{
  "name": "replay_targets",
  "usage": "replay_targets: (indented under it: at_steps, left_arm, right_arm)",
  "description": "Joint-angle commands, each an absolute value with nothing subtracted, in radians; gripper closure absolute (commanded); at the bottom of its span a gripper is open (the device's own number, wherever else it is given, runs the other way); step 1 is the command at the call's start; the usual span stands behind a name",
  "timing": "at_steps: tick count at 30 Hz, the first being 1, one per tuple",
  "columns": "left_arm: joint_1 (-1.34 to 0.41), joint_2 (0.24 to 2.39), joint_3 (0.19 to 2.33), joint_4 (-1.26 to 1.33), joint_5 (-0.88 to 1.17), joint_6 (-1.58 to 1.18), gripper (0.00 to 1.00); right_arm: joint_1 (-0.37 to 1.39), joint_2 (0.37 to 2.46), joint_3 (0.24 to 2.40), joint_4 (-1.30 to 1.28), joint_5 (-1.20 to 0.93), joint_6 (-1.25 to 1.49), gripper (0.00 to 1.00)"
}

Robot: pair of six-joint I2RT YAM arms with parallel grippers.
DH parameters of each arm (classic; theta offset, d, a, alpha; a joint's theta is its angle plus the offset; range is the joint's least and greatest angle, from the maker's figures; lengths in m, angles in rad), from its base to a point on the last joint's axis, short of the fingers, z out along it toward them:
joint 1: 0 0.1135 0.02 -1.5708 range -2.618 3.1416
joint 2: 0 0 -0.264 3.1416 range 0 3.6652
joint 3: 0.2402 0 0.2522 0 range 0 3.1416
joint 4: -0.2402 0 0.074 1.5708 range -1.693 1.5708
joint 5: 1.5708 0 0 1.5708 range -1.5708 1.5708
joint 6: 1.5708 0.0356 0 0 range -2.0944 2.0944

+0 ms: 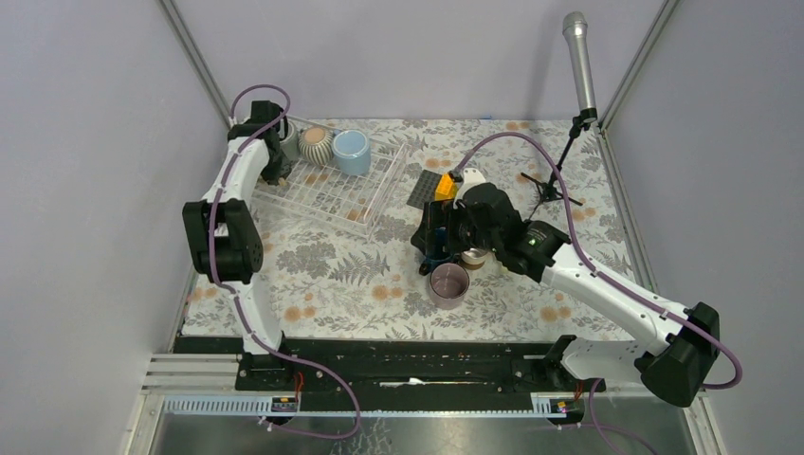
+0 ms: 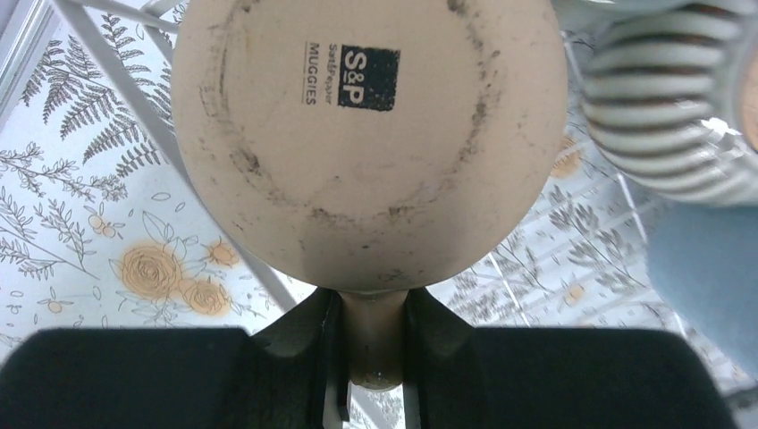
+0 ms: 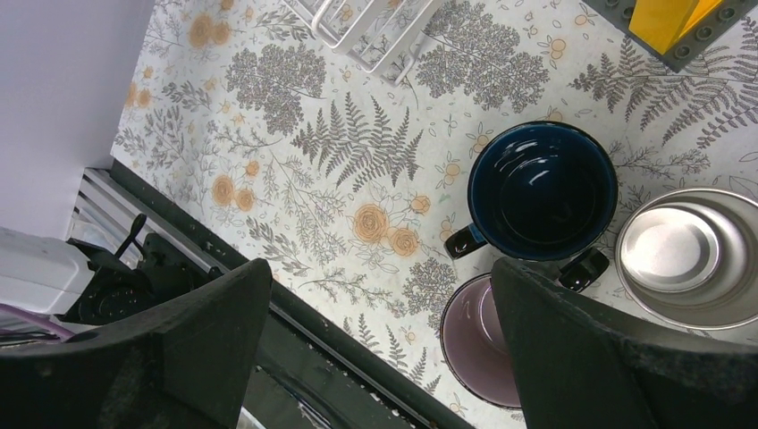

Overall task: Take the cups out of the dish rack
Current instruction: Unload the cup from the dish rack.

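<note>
Task state, partly complete. On the table [image 3: 295, 179], clear of the dish rack [image 1: 332, 194], we see three cups already unloaded and grouped close together: the navy cup [image 3: 543, 190], the steel cup [image 3: 684, 255] beside it, and the mauve cup [image 3: 483, 344] just in front. The right gripper [image 3: 380, 277] hangs over this group with its jaws spread wide and nothing between them. At the rack's near left corner, the left gripper [image 2: 374, 331] is closed on the handle of the tan cup [image 2: 366, 134], whose base faces the wrist camera. We cannot tell whether that cup is lifted off the bars. The ribbed cup [image 1: 316, 142] and the light blue cup [image 1: 352, 152] stand in the rack at its far end, so we judge at least three cups left to move. The right arm may hide further cups.
</note>
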State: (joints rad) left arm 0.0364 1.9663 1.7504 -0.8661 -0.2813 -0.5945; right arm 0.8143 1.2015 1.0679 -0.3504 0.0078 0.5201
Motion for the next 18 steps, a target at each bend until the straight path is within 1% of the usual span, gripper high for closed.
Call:
replay_targets:
  at_steps: [1, 7, 14, 18]
  left_arm:
    - [0.025, 1.800, 1.739, -0.806, -0.256, -0.594, 1.00]
    - [0.004, 1.710, 1.721, -0.807, -0.142, -0.615, 1.00]
    - [-0.140, 1.619, 1.752, -0.807, -0.006, -0.650, 1.00]
    - [-0.222, 1.576, 1.743, -0.769, 0.106, -0.688, 1.00]
  right_arm:
    - [0.798, 1.172, 1.083, -0.297, 0.018, 0.517, 0.00]
    - [0.768, 1.156, 1.089, -0.245, 0.010, 0.547, 0.00]
    - [0.707, 1.114, 1.056, -0.098, -0.078, 0.616, 0.00]
    - [0.658, 1.092, 1.034, -0.012, -0.138, 0.671, 0.00]
